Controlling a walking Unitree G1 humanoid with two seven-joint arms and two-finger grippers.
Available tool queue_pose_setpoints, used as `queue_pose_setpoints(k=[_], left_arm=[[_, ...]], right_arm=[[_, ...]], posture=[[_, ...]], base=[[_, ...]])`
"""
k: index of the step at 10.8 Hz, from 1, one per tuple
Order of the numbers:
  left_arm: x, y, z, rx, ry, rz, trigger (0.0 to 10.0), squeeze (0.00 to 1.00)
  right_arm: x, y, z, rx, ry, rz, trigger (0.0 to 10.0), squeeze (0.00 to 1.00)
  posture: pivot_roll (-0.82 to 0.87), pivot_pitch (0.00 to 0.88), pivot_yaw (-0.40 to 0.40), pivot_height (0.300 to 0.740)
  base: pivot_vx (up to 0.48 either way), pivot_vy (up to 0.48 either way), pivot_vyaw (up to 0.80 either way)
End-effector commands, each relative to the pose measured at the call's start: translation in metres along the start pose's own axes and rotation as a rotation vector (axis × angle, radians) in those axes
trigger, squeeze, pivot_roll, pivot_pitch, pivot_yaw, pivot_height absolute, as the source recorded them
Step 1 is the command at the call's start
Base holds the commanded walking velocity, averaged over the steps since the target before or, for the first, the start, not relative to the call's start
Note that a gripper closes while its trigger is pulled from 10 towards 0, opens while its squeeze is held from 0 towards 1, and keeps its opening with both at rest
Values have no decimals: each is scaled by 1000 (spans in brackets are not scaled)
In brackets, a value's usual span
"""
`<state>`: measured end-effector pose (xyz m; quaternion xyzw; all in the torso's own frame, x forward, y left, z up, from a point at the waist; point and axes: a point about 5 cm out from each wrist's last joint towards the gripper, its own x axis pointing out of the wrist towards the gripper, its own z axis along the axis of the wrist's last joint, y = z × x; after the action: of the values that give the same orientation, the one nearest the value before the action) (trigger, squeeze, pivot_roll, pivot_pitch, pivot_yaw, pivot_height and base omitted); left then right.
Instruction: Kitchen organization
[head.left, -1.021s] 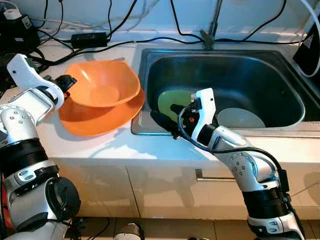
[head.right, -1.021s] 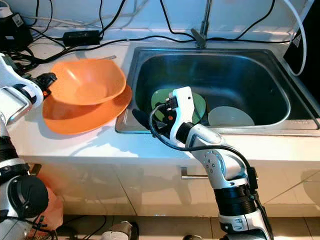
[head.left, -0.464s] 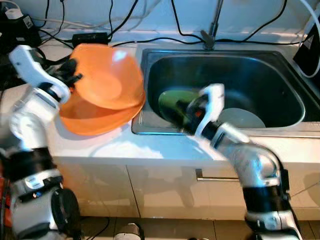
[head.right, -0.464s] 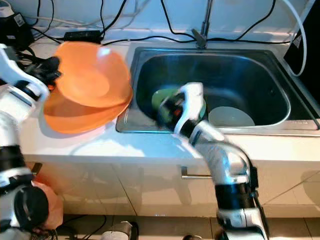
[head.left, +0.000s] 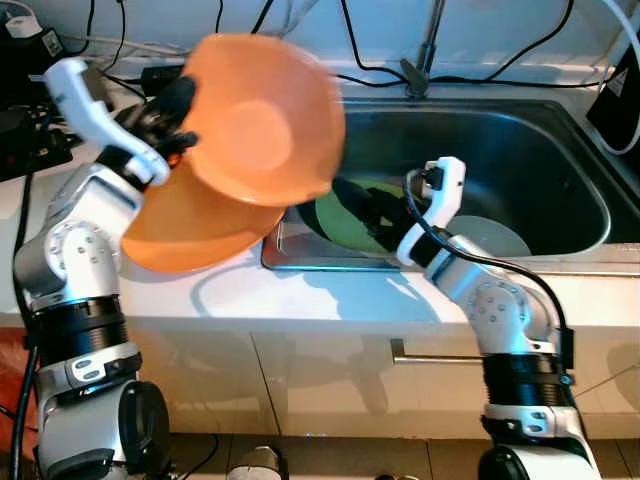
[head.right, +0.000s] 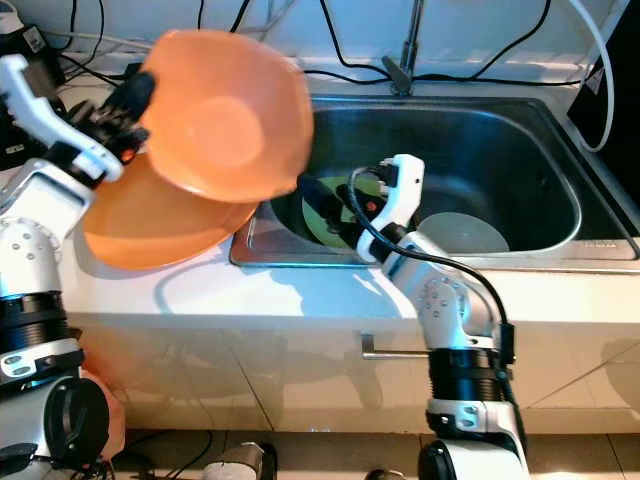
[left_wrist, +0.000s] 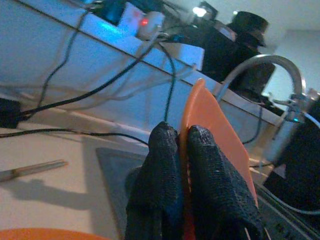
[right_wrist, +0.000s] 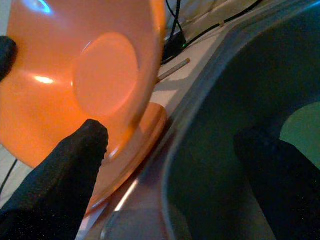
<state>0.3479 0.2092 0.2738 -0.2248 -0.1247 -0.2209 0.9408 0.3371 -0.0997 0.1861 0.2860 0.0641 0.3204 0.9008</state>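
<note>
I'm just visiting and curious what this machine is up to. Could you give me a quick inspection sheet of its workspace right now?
Surface: white counter with steel sink.
Job's things: orange bowl lifted and tilted; orange plate on the counter; green plate and pale dish in the sink.
Clutter: pen-like stick on the counter.
Grippers: left gripper jaws clamped on the bowl's rim; right gripper jaws open over the sink.
Cables: black cables along the wall.
Surroundings: faucet, cabinet handle.

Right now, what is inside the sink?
In the sink lie a green plate and a pale round plate. The right end effector reaches in over the green plate, and the raised orange bowl hides the sink's left corner.
</note>
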Motion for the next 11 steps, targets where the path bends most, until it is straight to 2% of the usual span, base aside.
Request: queue_pose_setpoints(k=[1,4,5,6,10,11], left_arm=[[-1,-7,6,14,-37,-50,0,0],[1,-19,-4,-12,-8,-130,0,0],[1,-22,-6,-17,-2,-148,0,0],[0,-23,-6,-18,-2,-152,0,0],[-2,-25,-4,-23,-1,-175,0,0],[-3,-24,-5,-24,0,-177,0,0]], right_arm=[[4,5,8,3,-37,34,10000,0],[20,11,10,4,-47,85,10000,0],[25,13,13,12,-54,102,1608,0],[27,13,14,14,-56,104,0,0],[33,13,20,46,-50,65,0,0],[34,12,23,81,-42,34,0,0]], posture=[[162,70,31,740],[159,73,26,740],[162,74,23,740],[164,73,22,740],[167,73,21,740],[166,72,21,740]], base=[[0,0,0],[0,0,0],[0,0,0],[0,0,0],[0,0,0],[0,0,0]])
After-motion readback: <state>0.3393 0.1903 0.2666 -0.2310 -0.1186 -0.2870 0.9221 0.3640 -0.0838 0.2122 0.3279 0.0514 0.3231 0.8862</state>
